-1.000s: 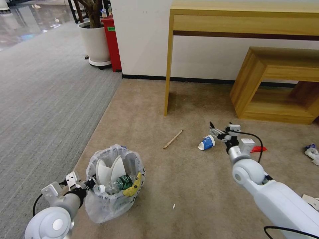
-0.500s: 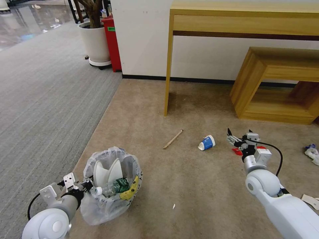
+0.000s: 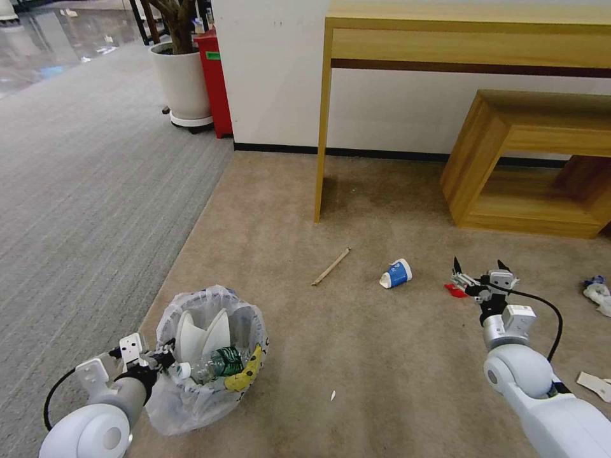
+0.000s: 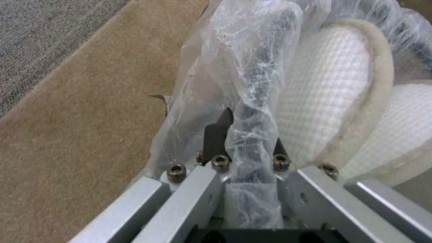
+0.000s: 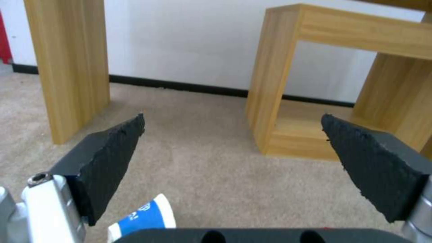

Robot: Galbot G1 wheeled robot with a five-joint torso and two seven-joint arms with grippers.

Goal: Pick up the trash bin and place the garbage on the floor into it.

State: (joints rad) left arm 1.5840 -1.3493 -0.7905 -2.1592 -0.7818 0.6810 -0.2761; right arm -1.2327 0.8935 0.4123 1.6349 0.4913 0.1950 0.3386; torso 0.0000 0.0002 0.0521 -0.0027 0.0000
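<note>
The trash bin [image 3: 210, 356], lined with a crinkly clear bag, hangs at the lower left with my left gripper [image 3: 167, 360] shut on its rim [image 4: 252, 101]. Inside it are two white slippers [image 3: 202, 331], a plastic bottle [image 3: 213, 366] and a yellow smiley print. On the beige floor [image 3: 356, 356] lie a wooden stick [image 3: 331, 266], a blue-white paper cup [image 3: 396, 273], a red wrapper [image 3: 454, 291] and a crumpled tissue with a blue mask [image 3: 598, 291]. My right gripper [image 3: 478, 268] is open above the red wrapper, to the right of the cup [image 5: 139, 217].
A tall wooden desk [image 3: 471, 38] and a low wooden shelf [image 3: 528, 159] stand against the wall behind the litter. A potted plant [image 3: 181, 76] and a red box [image 3: 213, 79] stand far left by the grey striped carpet [image 3: 83, 191]. White paper [image 3: 595, 385] lies at the right edge.
My right arm has drawn back and to the right, away from the paper cup, and now hovers over the red wrapper. The bin and left gripper have sunk slightly lower and left.
</note>
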